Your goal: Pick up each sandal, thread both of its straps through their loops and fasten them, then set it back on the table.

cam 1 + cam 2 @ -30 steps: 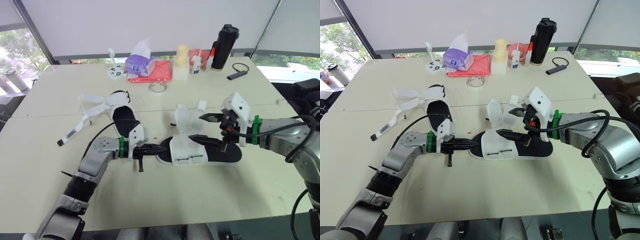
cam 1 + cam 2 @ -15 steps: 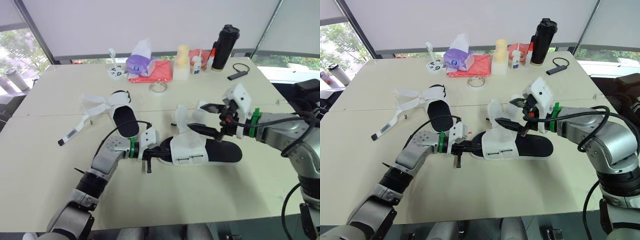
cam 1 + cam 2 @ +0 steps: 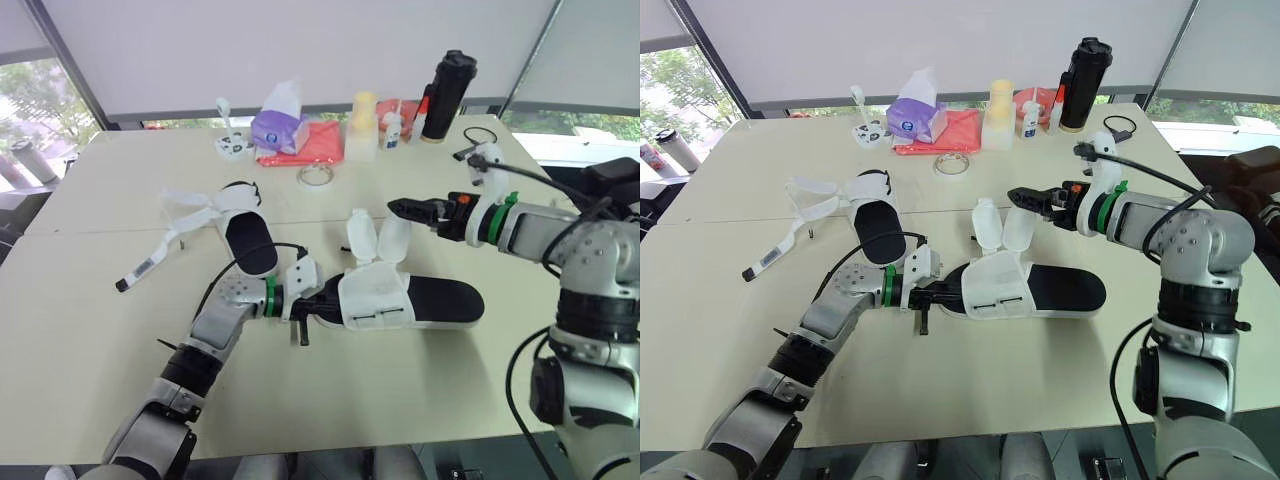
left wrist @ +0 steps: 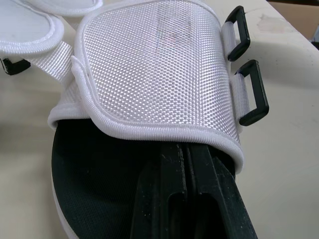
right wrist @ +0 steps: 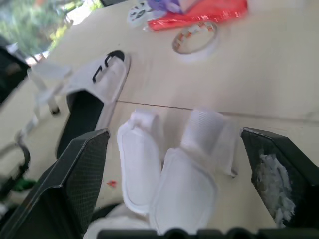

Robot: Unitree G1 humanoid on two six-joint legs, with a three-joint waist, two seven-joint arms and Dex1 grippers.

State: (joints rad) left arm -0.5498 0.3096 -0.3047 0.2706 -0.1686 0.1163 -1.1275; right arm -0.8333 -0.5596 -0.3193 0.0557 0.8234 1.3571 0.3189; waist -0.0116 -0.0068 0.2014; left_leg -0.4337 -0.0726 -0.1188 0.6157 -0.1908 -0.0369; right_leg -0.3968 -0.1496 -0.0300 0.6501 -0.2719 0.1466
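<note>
Black-soled sandal w/ white mesh upper (image 3: 445,298) lies mid-tabletop (image 3: 400,400), its two white fabric straps (image 3: 375,238) standing loose. Left pincer (image 4: 187,159) is closed and wedged under the upper (not clamping it). Right pincer (image 3: 405,209) gapes over the straps. Risk: a strap tug pulls the sandal off those fingers, or the limp strap misses the black plastic loops (image 4: 247,94).

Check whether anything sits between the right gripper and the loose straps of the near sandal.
Nothing visible does. The open right gripper hovers just beside the two upright straps of the sandal, with its gap facing them.
</note>
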